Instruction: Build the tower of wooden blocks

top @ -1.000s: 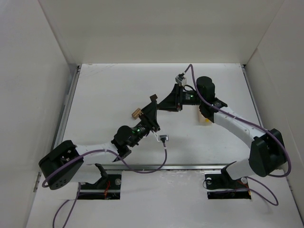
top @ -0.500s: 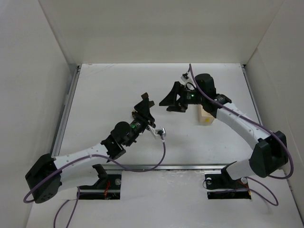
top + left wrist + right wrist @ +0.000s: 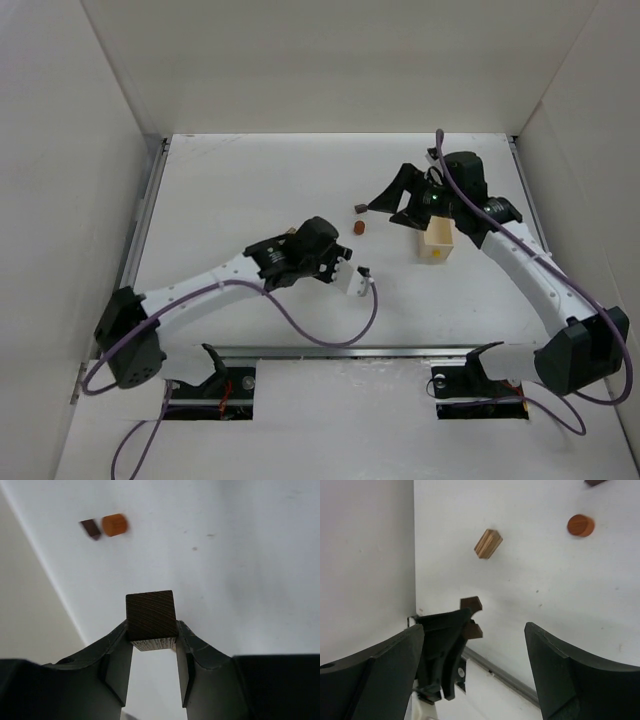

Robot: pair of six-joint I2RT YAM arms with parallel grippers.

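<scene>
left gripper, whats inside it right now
A dark brown wood block, pinched between the left gripper's fingers. Two of its faces show; the sides pressed against the fingers are covered.

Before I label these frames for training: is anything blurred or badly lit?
Left wrist view: the gripped dark block is sharp; the orange block beyond smears slightly. Right wrist view: the tan block is crisp. Top view: even light, faint shadows.

White worktop (image 3: 230, 190): dk-brown block (image 3: 357, 208) & round red-brown block (image 3: 360, 227) nr centre, just apart; cream box (image 3: 436, 243) to right.
</scene>
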